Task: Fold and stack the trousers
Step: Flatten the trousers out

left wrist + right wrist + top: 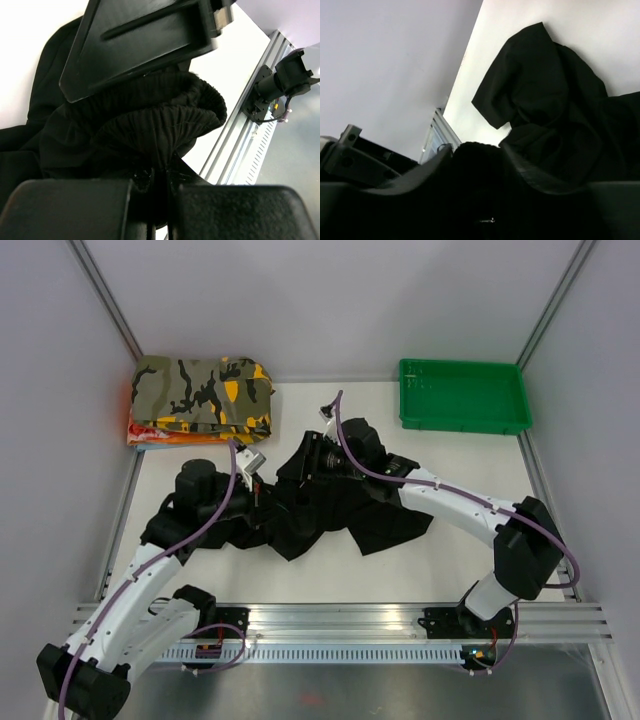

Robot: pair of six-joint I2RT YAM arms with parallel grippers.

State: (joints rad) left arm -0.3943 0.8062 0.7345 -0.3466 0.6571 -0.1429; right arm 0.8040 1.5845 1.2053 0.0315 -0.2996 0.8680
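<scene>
The black trousers (335,505) lie crumpled in a heap in the middle of the white table. My left gripper (262,483) is over the heap, just left of its middle. In the left wrist view it (161,172) is shut on the gathered elastic waistband (165,120), which bunches up just ahead of the fingers. My right gripper (318,460) is at the heap's far edge. In the right wrist view it (477,152) is closing round a dark bunch of the fabric, and one trouser leg (540,90) spreads over the table beyond it.
A folded camouflage garment (205,390) lies on an orange item at the back left corner. A green tray (462,395) stands at the back right. An aluminium rail (340,620) runs along the near edge. Grey walls enclose the table.
</scene>
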